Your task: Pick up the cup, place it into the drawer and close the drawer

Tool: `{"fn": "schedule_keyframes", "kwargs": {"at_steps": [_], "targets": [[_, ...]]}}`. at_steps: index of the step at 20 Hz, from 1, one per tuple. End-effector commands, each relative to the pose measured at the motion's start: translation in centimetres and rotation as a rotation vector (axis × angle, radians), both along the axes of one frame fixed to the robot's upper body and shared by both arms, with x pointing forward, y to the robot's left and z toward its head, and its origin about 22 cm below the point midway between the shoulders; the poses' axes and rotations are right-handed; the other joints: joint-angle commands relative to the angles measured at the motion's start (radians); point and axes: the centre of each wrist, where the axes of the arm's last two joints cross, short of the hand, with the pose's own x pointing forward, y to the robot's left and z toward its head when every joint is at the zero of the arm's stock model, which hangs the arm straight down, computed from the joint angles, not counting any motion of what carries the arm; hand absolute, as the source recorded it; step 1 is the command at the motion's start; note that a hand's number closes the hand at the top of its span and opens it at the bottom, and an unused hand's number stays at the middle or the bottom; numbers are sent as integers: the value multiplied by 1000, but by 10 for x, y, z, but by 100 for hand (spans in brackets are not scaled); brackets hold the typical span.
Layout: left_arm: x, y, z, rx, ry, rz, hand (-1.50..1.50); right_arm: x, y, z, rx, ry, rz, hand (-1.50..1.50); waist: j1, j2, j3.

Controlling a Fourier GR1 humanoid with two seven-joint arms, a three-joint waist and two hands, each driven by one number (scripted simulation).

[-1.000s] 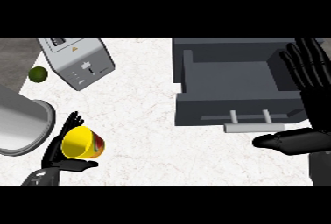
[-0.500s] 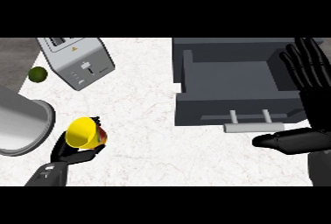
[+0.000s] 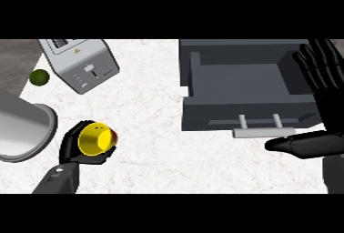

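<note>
left hand (image 3: 70, 152): fingers wrapped round the yellow cup (image 3: 94, 138), near the counter's (image 3: 154, 91) front-left corner
cup: tipped in that hand, just beside the grey pot (image 3: 20, 127)
right hand (image 3: 329, 104): fingers straight, holding nothing, right edge, next to the drawer (image 3: 249, 111)
drawer: open, back-right
toaster (image 3: 80, 63): back-left
green fruit (image 3: 39, 78): lime maybe, left of toaster

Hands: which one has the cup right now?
The left hand, at the view's lower left: its fingers curl round the yellow cup. The right hand stands open beside the open drawer, holding nothing.
</note>
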Motion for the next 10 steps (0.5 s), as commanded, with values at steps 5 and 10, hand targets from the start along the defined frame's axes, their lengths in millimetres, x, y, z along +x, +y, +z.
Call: {"fn": "schedule_keyframes", "kwargs": {"at_steps": [5,10], "targets": [[36,-16,23,-159,-256,87,150,4,-14,-2,24,-10,-17,-150,7,-2,2],[59,-49,39,-208,-290,-105,150,0,-3,-19,10,9,-27,-150,20,-9,4]]}}
